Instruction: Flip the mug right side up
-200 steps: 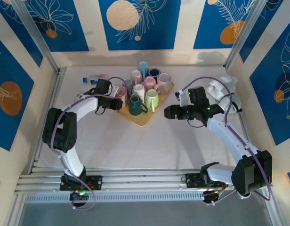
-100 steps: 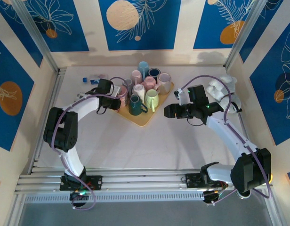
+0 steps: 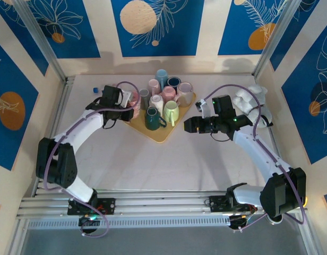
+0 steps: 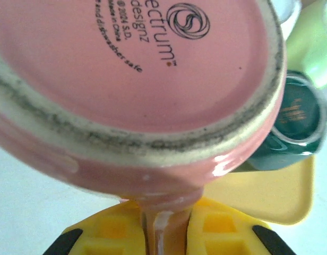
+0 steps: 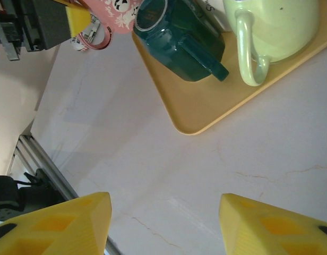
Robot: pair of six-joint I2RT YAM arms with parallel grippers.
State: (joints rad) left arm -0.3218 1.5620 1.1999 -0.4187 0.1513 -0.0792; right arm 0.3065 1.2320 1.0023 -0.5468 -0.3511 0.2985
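The pink mug (image 4: pixel 137 64) hangs with its printed base facing the left wrist camera. Its handle runs down between the yellow fingers (image 4: pixel 222 231) of my left gripper (image 4: pixel 163 226), which is shut on it. From above, the left gripper (image 3: pixel 126 104) holds the mug (image 3: pixel 135 100) at the left end of the yellow tray (image 3: pixel 161 135). My right gripper (image 3: pixel 186 125) hovers open over bare table to the right of the tray's near corner. Nothing is between the jaws of the right gripper (image 5: pixel 163 223).
The tray (image 5: pixel 206 111) carries several mugs, among them a teal one (image 3: pixel 152 119) (image 5: pixel 179 40) and a pale green one (image 3: pixel 171 111) (image 5: pixel 275 26). A white bundle (image 3: pixel 249 100) sits at the back right. A small blue piece (image 3: pixel 94 89) lies at the back left.
The left gripper has shut on the pink mug's handle and lifted it a little, its elbow swinging outward. The right gripper barely moved.
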